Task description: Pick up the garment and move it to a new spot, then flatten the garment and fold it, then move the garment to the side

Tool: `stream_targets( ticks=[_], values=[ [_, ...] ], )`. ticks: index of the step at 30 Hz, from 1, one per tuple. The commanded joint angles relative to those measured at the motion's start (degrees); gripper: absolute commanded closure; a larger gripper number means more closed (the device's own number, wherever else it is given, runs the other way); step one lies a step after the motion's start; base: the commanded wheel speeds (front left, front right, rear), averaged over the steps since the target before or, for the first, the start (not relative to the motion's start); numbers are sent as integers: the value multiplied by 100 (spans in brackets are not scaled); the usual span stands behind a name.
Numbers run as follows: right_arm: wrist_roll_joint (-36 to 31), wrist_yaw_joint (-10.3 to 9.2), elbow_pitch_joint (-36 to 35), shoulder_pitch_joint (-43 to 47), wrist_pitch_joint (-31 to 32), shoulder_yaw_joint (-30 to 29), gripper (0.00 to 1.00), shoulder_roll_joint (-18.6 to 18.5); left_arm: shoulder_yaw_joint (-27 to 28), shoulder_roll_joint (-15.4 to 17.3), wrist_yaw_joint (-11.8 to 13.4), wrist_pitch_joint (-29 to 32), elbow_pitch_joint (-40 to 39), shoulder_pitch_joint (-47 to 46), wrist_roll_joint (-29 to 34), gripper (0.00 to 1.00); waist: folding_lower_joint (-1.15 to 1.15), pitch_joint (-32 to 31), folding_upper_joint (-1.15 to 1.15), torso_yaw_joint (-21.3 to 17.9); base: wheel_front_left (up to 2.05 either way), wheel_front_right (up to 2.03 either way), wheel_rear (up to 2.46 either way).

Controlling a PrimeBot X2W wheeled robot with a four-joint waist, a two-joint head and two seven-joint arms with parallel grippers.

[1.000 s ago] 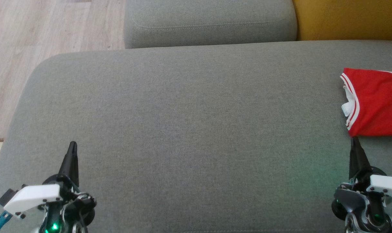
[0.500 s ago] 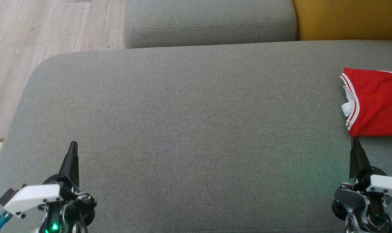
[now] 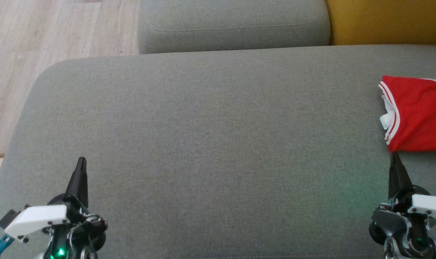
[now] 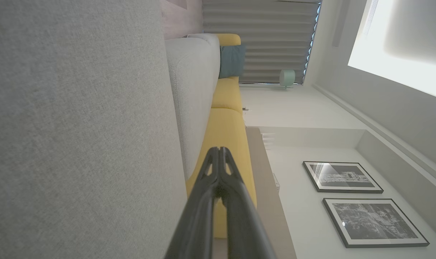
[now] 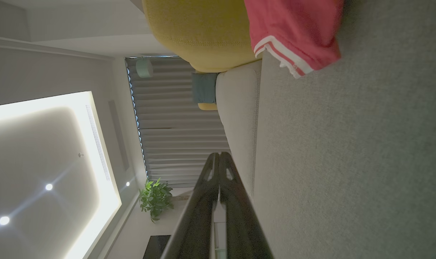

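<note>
A red garment (image 3: 419, 115) with white stripe trim lies folded at the right edge of the grey sofa seat (image 3: 210, 136), partly cut off by the picture's edge. The right wrist view has the garment (image 5: 293, 32) at its top. My right gripper (image 3: 395, 156) is shut and empty, its tip just below the garment's near left corner. At the lower left, far from the garment, my left gripper (image 3: 81, 160) is shut and empty over the seat. Both wrist views show the fingers pressed together: the left gripper (image 4: 220, 150) and the right gripper (image 5: 219, 155).
A grey cushion (image 3: 232, 25) sits behind the seat, with a yellow cushion (image 3: 387, 21) to its right. Wooden floor (image 3: 41, 43) lies off the seat's left edge. The broad middle of the seat is bare fabric.
</note>
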Motion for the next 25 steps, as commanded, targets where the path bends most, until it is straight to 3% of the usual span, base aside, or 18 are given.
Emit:
stream_targets(
  ticks=[1,25],
  values=[
    [-38,-5,-176,-305,25,117,100,-38,193,31,-42,34,-151,-321,55,100,0,0,0,0,0,0,0],
    [-44,-5,-175,-306,31,109,100,-33,202,25,-42,41,-150,-322,62,100,0,0,0,0,0,0,0]
  ],
)
